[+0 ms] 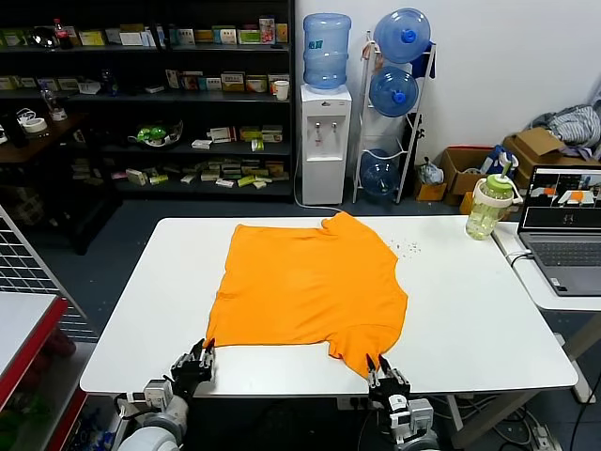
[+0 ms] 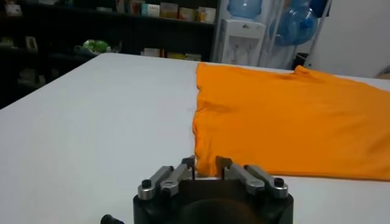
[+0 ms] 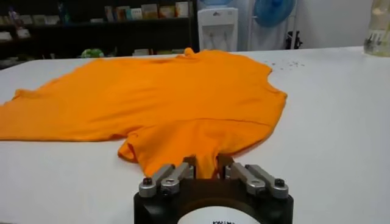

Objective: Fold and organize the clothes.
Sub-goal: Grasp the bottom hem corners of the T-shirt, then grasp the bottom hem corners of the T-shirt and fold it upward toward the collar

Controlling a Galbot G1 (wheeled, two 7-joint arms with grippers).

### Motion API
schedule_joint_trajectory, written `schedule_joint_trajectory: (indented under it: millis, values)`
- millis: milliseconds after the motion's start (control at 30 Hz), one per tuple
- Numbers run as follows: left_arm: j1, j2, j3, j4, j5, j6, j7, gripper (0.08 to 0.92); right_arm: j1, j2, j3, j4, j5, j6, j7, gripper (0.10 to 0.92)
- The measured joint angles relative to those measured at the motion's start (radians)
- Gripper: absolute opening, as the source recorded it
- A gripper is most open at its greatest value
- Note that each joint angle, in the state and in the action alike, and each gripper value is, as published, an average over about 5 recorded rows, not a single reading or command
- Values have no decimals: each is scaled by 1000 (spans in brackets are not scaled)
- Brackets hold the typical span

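The bright orange T-shirt (image 1: 310, 282) lies spread flat on the white table (image 1: 479, 319), plain side up, with a sleeve sticking out toward the near edge at the near right. My left gripper (image 1: 201, 356) is at the table's near edge, closing on the shirt's near left corner (image 2: 206, 163). My right gripper (image 1: 383, 368) is at the near edge too, closing on the bunched cloth at the shirt's near right corner (image 3: 207, 162). The shirt fills much of the left wrist view (image 2: 286, 115) and the right wrist view (image 3: 170, 97).
A green drink bottle (image 1: 490, 207) stands at the table's far right corner. An open laptop (image 1: 562, 225) sits on a side table to the right. A water dispenser (image 1: 325, 141) and dark shelves (image 1: 141, 103) stand behind. A wire rack (image 1: 28, 272) is at the left.
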Motion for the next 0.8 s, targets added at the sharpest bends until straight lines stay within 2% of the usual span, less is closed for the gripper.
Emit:
schedule_joint_trajectory:
  millis: [133,233,500,800]
  values:
    - [0,1,0,-6,-3,0,-3,133,-10,-9,2,17,11,7,0,124]
    - [5,5,-3,-16,-7,1,-6,94,-26,-20,5,39,24,10,3,124]
    - [61,39,-22,-85,-47,7,-27,92,-124,-80,28,142,84,25,17,124]
    - [191,107,-57,-204,-115,7,-65,92,-273,-163,56,268,137,60,31,124]
